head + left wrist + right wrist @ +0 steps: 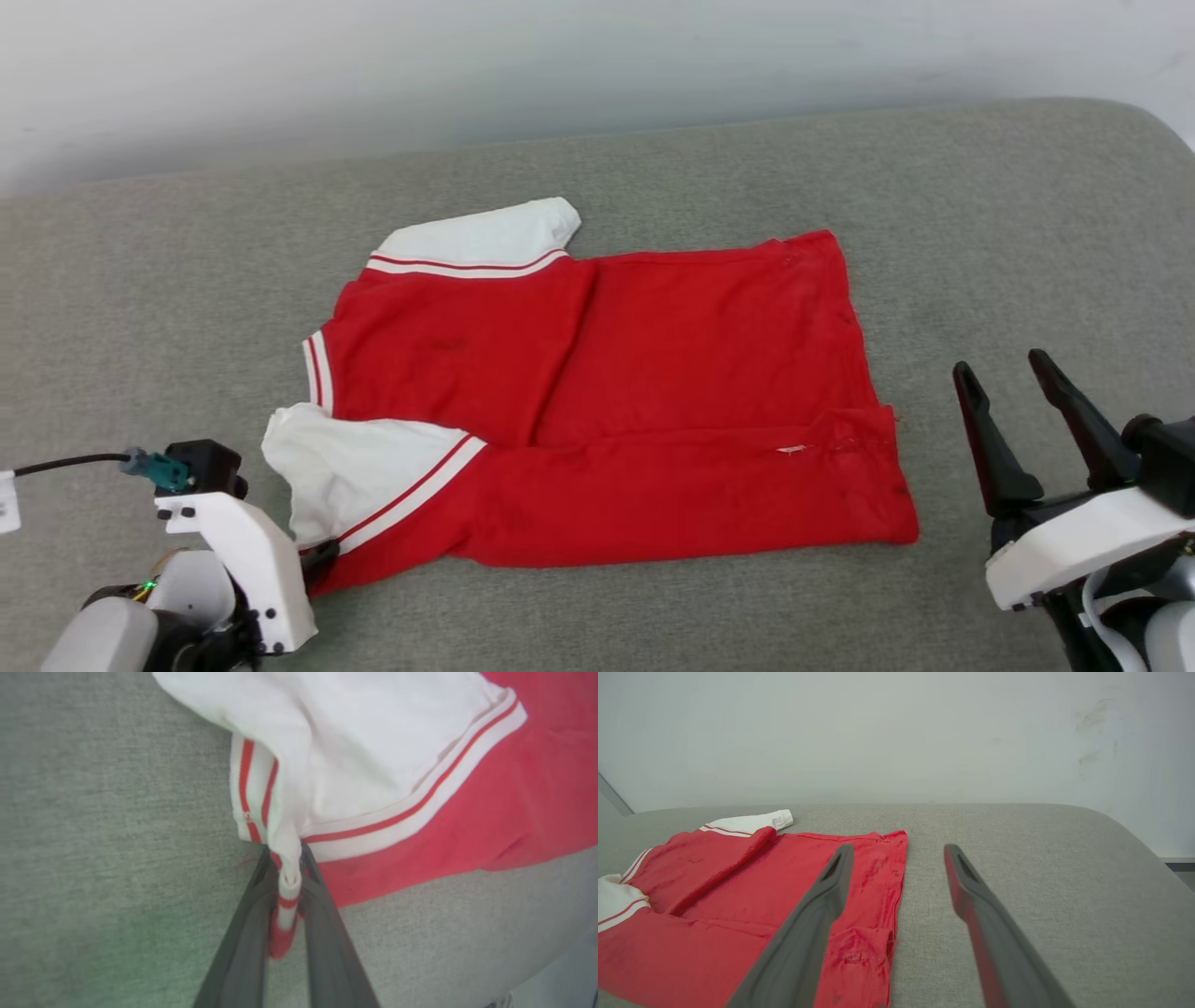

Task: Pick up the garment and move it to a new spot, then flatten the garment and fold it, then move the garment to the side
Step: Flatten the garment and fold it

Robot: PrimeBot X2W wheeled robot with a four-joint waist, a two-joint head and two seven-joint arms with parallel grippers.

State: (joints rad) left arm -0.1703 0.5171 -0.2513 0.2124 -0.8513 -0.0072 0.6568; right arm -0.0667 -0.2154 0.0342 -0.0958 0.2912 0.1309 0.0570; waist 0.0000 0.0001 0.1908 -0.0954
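The garment [653, 392], a red jersey with white sleeves and red-white stripe trim, lies spread and partly folded on the grey cushion. My left gripper [322, 555] sits at its near left corner, by the white sleeve. In the left wrist view the left gripper [288, 877] is shut on a pinch of the striped sleeve hem of the garment [364, 765]. My right gripper [1008, 369] hovers open off the jersey's right edge. From the right wrist, the right gripper [899, 851] points past the hem of the garment [738, 891], holding nothing.
The grey cushion [980, 215] runs wide around the jersey, with bare fabric to the right and in front. A pale wall [560, 56] rises behind it. The cushion's rounded right end [1134, 830] drops off near the wall.
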